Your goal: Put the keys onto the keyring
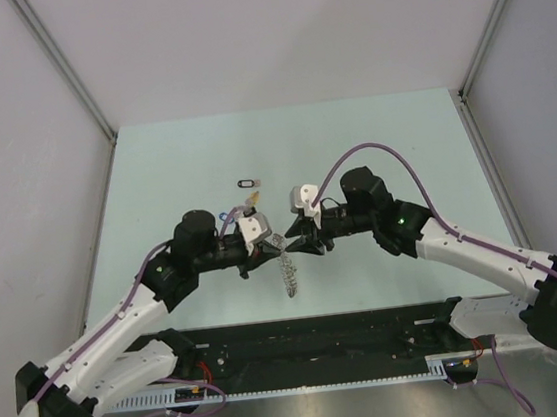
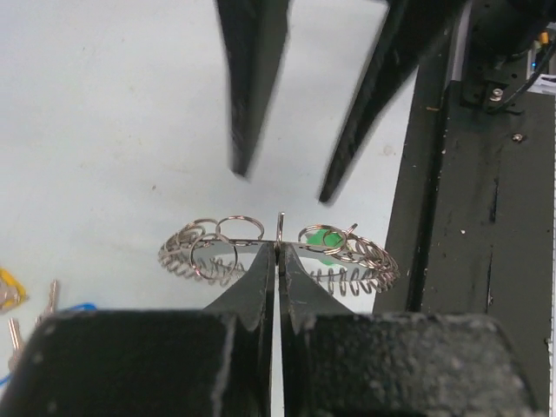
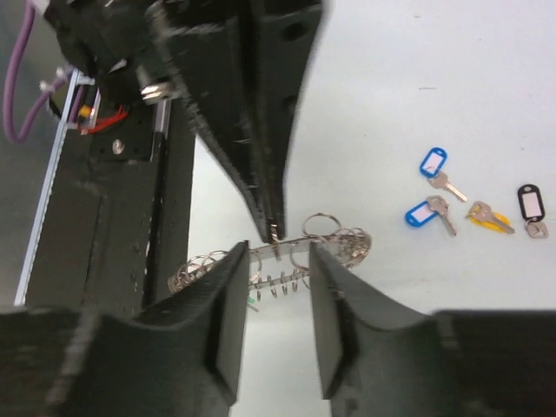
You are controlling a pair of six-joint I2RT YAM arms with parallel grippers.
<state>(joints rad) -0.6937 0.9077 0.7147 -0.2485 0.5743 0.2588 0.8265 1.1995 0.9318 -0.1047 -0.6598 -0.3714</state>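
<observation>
Top external: keyring [image 1: 288, 271] stretches near-to-far.

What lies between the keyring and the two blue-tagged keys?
Only bare table separates the keyring from those keys, seen in the right wrist view.

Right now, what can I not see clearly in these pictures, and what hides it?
Left wrist view: the green tag sits among the keyring coils, so whether it is threaded on is unclear. The yellow tag is cut by the left edge.
Right wrist view: whether the right claw touches the keyring is unclear, because its own fingers cover the contact.
Top view: a blue tag is partly hidden by the left arm.
</observation>
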